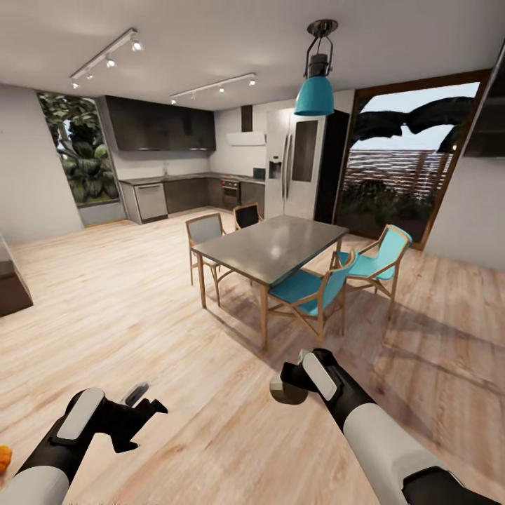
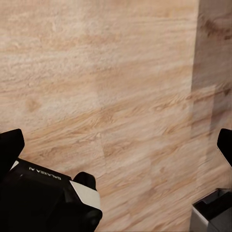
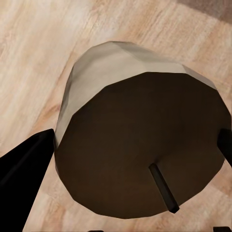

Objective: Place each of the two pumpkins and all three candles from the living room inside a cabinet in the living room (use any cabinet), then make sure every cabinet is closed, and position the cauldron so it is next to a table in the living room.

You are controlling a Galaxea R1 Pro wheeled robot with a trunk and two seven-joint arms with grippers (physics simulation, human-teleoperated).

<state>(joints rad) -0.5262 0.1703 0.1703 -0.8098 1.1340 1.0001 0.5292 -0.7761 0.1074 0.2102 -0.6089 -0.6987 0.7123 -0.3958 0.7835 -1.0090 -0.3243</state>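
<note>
My right gripper [image 1: 289, 384] is shut on a candle [image 1: 283, 393], a stubby beige cylinder held low over the wood floor. The right wrist view has the candle [image 3: 140, 145] close up, its dark end with a short wick facing the camera, between the black fingers [image 3: 24, 164]. My left gripper [image 1: 142, 407] hangs open over bare floor, and in its wrist view its fingertips [image 2: 9, 147] stand far apart with nothing between them. A sliver of an orange pumpkin [image 1: 3, 457] shows at the far left edge. The cauldron is out of view.
A grey-topped dining table [image 1: 280, 242] with several chairs, two of them teal [image 1: 308, 287], stands ahead. A dark low cabinet end [image 1: 10, 287] is cut off at the left edge. Kitchen units and a fridge [image 1: 294, 168] line the back wall. Wood floor spreads to the left.
</note>
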